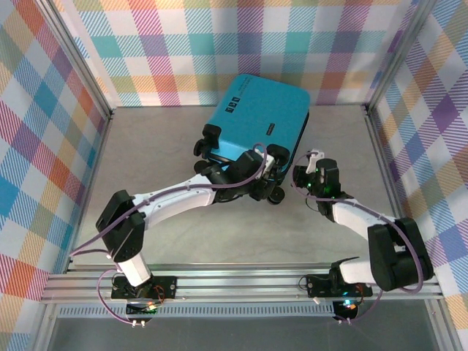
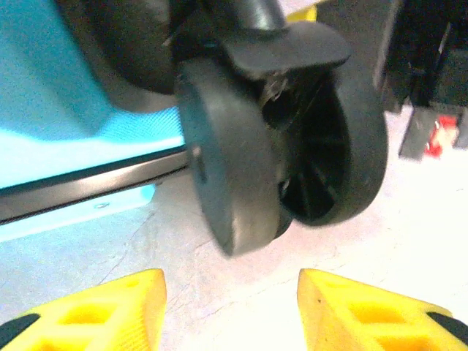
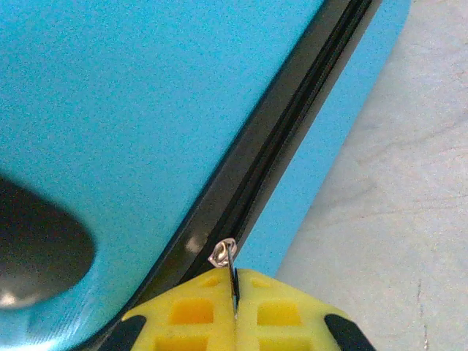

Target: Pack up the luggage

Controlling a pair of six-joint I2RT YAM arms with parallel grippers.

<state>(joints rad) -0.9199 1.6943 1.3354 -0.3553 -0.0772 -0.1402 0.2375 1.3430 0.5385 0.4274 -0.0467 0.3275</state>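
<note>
— So, where do we find the luggage (image 1: 256,118)?

— We see it lying shut on the table (image 1: 161,153), toward the far middle and turned at a slant. Its blue shell faces up and its black wheels point back at the arms. A few small dark labels sit on the shell.

— And the left claw (image 2: 230,307)?

— It is released. From the left wrist we see its two yellow fingers (image 2: 95,311) well apart and well above the table. A double black wheel (image 2: 292,146) stands just ahead of the gap, not touched by either finger. Left of that wheel we make out the blue shell and the dark zip seam (image 2: 88,186) running along it. From above, this claw sits at the near corner of the luggage, among the wheels.

— What about the right claw (image 3: 235,311)?

— It is clenched. From the right wrist we see its yellow fingers pressed together on a thin metal zip pull (image 3: 229,267), which rises from between them to the black seam. The seam runs slantwise up the blue side, with bare table to the right. From above, we place this claw at the luggage's near right edge, just beside the left one.
</note>
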